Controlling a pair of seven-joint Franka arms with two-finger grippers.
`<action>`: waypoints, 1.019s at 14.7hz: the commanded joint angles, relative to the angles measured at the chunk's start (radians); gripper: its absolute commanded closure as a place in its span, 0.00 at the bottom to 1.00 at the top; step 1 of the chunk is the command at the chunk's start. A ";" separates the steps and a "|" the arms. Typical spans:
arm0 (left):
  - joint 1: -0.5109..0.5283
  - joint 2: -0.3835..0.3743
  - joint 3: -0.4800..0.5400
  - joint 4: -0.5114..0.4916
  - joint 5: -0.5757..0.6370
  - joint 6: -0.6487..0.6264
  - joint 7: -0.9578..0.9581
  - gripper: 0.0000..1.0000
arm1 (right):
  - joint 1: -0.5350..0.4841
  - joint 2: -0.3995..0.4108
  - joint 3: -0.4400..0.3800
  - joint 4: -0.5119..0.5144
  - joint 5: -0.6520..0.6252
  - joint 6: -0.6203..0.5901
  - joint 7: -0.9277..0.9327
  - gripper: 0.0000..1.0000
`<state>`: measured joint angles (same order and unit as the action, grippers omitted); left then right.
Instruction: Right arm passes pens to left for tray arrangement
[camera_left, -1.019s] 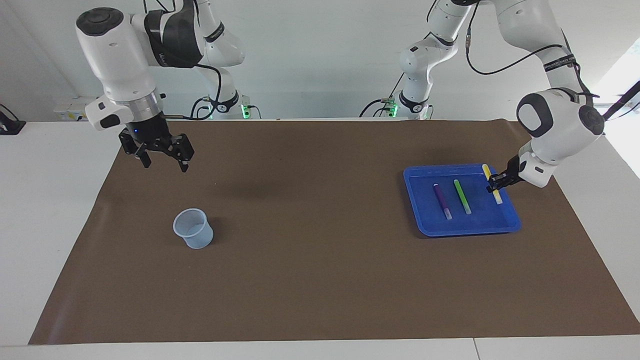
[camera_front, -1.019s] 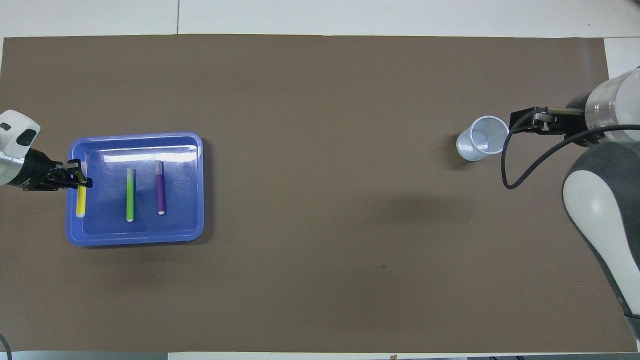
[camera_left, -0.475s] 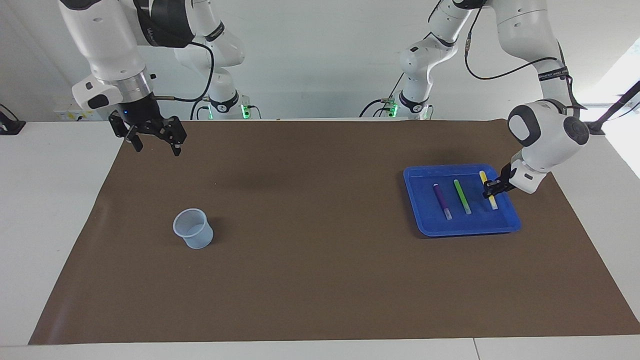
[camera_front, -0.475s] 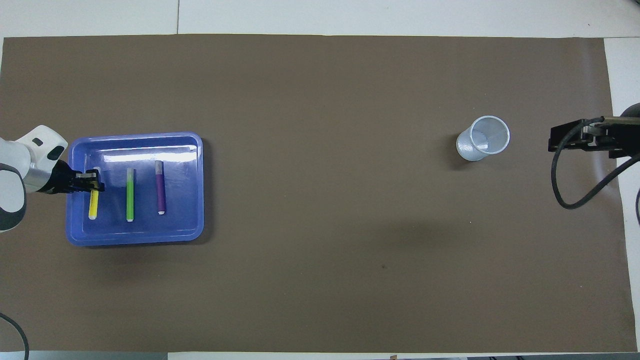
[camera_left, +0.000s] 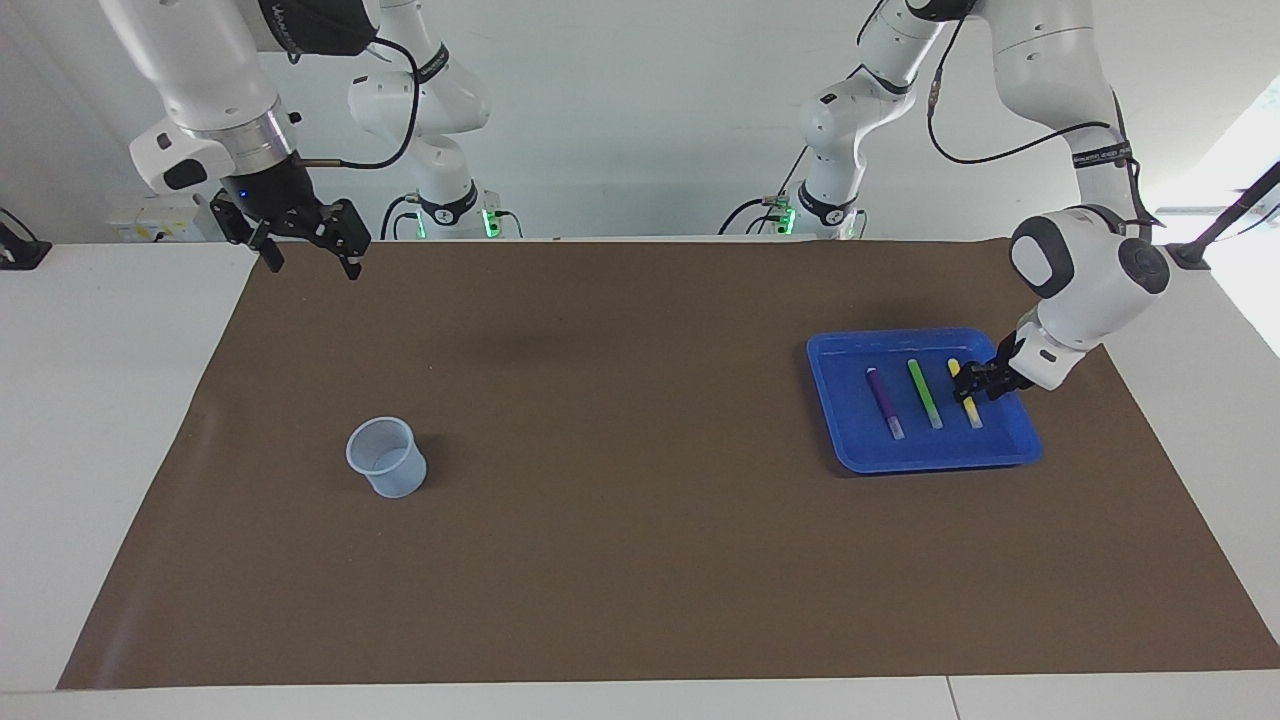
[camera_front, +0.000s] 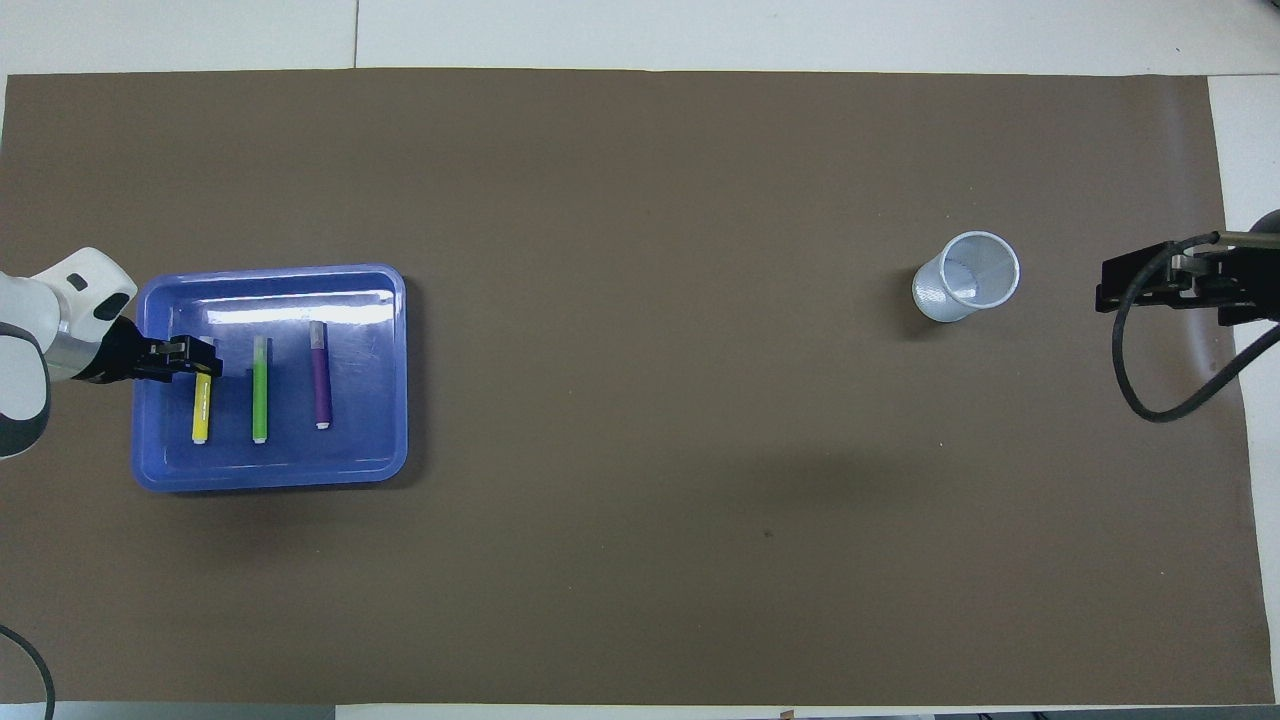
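Left gripper (camera_left: 972, 381) is releasing the yellow pen (camera_left: 966, 396) in the tray (camera_left: 925, 455) beside green (camera_left: 925, 394) and purple (camera_left: 884, 402); right gripper (camera_left: 305, 248), jaws wide, is waiting.

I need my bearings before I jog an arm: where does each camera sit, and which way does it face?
Facing view: high across the table, looking at the robots; both arms show, cut off at the top, left gripper on the yellow pen in the tray, right gripper raised.
Overhead view: high above the robots' end, looking steeply down; only the wrists and grippers show.
Shared: tray, three pens, cup, half a turn apart.
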<state>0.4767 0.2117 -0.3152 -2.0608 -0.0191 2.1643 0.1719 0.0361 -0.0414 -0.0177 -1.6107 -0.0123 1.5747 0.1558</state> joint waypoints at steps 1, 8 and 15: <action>-0.021 -0.006 -0.001 0.128 0.019 -0.157 0.001 0.00 | -0.004 0.017 0.001 0.025 0.022 -0.015 -0.077 0.00; -0.116 -0.041 -0.001 0.436 0.019 -0.545 -0.098 0.00 | -0.002 0.014 0.001 0.018 0.006 -0.018 -0.104 0.00; -0.233 -0.241 0.010 0.489 0.051 -0.747 -0.161 0.00 | -0.005 0.011 0.001 0.003 0.021 -0.019 -0.101 0.00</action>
<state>0.2935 0.0228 -0.3297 -1.5765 0.0080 1.4693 0.0290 0.0370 -0.0322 -0.0174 -1.6110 -0.0092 1.5707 0.0745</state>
